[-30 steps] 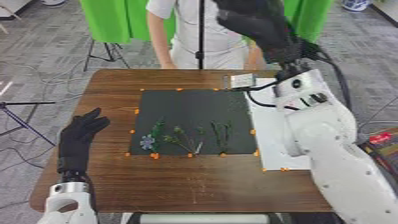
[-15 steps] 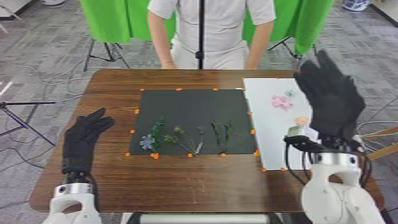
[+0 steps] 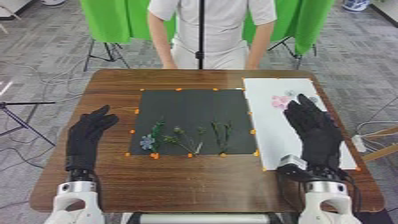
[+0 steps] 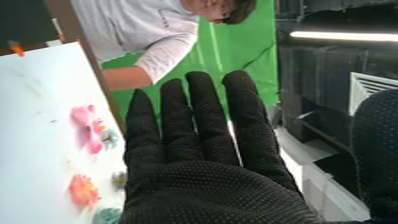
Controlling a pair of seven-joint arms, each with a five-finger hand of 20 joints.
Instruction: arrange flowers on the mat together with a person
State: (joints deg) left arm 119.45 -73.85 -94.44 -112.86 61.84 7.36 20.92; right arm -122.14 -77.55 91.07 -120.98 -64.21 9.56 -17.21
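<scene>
Blue-petalled flower, thin green stems set on black mat, near half; pink flower on white sheet, right, probably unplaced. Black-gloved left hand, right hand straight-fingered, empty.

Brown table under mat, white sheet

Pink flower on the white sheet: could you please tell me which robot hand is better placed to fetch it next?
Right, I'd judge: the right robot hand is over the white sheet, open and near the pink flower, while the left robot hand is left of the mat.
</scene>
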